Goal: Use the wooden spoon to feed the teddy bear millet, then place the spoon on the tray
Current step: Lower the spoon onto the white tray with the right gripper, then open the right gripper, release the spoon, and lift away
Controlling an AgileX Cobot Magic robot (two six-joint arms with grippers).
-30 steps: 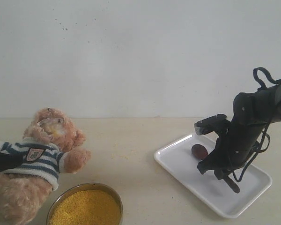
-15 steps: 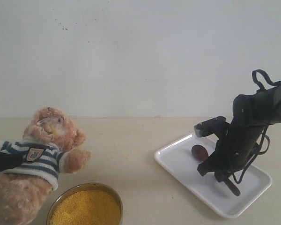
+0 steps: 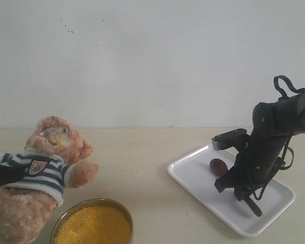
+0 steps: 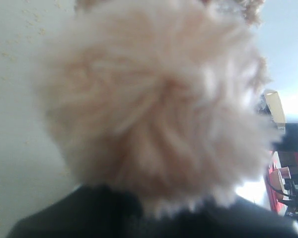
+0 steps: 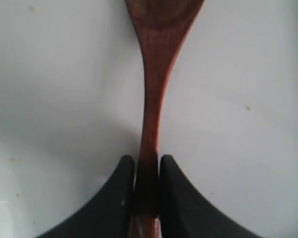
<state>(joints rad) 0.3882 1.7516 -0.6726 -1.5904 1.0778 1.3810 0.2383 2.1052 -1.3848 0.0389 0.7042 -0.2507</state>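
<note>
The right wrist view shows the right gripper (image 5: 147, 171) clamped on the dark reddish-brown wooden spoon's (image 5: 156, 74) thin handle, over the white rectangular tray (image 5: 248, 74). I cannot tell the left gripper's state.

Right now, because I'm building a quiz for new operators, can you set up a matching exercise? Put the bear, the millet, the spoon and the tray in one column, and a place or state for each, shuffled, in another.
Things:
1. teddy bear
2. millet
3. wooden spoon
4. tray

Places or states:
A. gripped by its handle in the right gripper
B. heaped in a round metal bowl
C. white, lying beneath the spoon
D. propped at the left of the exterior view

Pairs: 1-D, 2-B, 3-A, 4-C
</note>
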